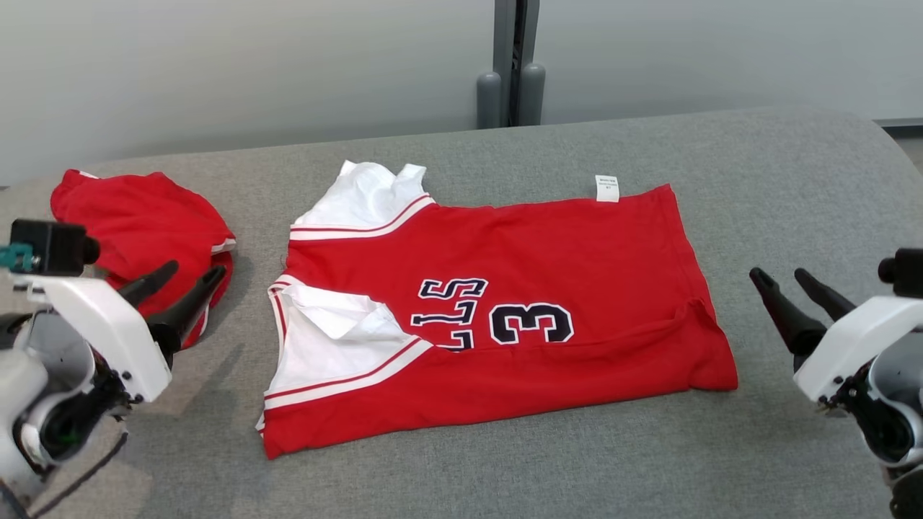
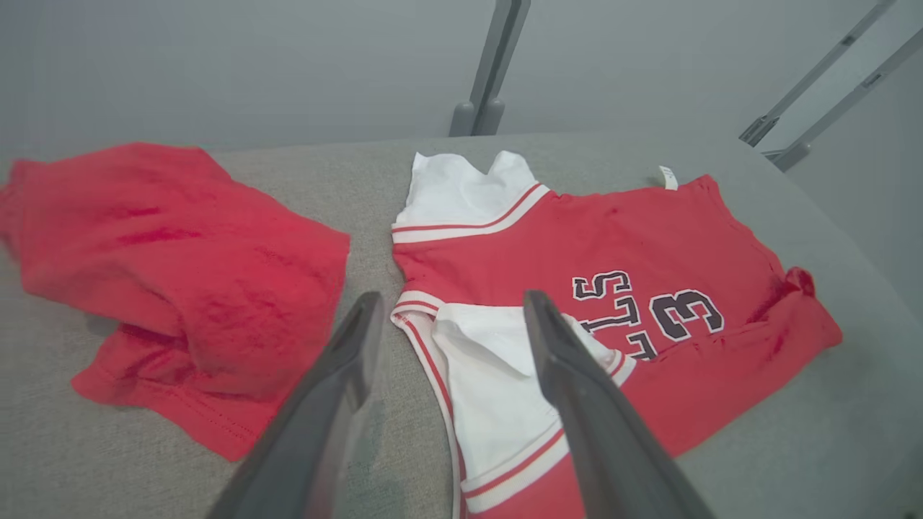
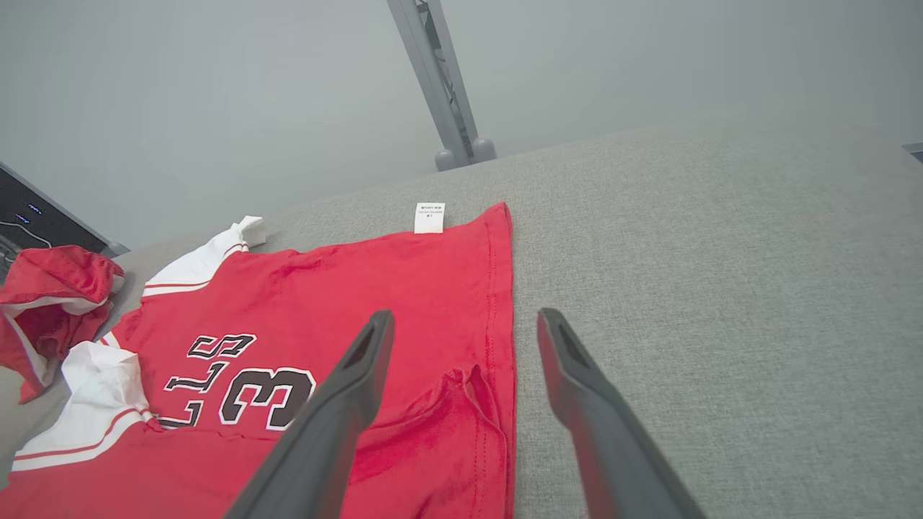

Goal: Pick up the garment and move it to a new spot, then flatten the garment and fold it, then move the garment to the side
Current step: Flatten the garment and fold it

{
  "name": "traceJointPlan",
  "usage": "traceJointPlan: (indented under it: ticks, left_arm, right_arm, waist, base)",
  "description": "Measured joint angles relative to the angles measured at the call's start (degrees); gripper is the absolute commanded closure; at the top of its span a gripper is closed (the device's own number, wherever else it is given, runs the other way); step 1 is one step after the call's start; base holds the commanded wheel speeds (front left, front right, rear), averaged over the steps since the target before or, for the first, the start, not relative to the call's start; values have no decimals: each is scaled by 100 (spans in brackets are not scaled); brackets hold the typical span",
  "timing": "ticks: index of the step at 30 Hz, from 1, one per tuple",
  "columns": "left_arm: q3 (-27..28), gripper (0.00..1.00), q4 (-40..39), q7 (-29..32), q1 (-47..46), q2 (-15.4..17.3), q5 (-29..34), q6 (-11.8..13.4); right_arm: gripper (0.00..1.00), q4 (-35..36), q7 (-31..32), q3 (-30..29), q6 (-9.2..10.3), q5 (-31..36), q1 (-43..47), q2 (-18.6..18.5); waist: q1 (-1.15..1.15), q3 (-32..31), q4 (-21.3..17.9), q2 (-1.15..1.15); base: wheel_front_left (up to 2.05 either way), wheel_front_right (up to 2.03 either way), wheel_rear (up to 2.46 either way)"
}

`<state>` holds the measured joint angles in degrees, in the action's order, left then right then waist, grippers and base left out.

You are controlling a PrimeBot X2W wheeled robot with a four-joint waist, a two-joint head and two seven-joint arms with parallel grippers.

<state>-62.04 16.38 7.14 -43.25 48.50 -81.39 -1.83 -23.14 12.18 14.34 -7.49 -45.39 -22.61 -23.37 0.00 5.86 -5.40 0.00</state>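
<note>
Two red garments lie on the grey surface (image 1: 793, 180): one numbered jersey (image 1: 505, 317) folded at centre, one crumpled garment (image 1: 144, 216) at ten o'clock. Left end effector (image 1: 196, 268) at nine o'clock and right end effector (image 1: 776, 272) at three o'clock are both released and empty.

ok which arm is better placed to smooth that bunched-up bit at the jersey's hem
Right. The right hand hangs open just off the jersey, close to its bunched fold. The left hand sits at the collar end, far across the shirt.
</note>
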Motion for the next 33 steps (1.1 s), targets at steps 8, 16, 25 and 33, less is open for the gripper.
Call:
traceJointPlan:
  ticks: [8, 16, 25, 33]
  left_arm:
    - [264, 0, -513, -1895, 955, -111, 342, 753]
    - [779, 0, -831, -2206, 1854, -546, 828, 1344]
    - [1546, 0, -344, -2223, 2892, -1450, 1684, 1475]
    - [1259, 0, 452, -2028, 2859, -1885, 1720, 1238]
  right_arm:
    - [0, -30, -422, -296, 0, 702, 493, 410]
    - [0, -380, -666, -572, 1, 1087, 857, 844]
    - [0, -759, -820, -802, 1, 1098, 915, 1109]
    - [0, -935, -664, -761, 1, 1054, 836, 1149]
  waist:
    - [0, -61, 59, 0]
    - [0, 13, 158, 0]
    - [0, 100, 201, 0]
    - [0, 124, 228, 0]
  base:
    - [0, 0, 0]
    - [0, 0, 0]
    - [0, 0, 0]
    - [0, 0, 0]
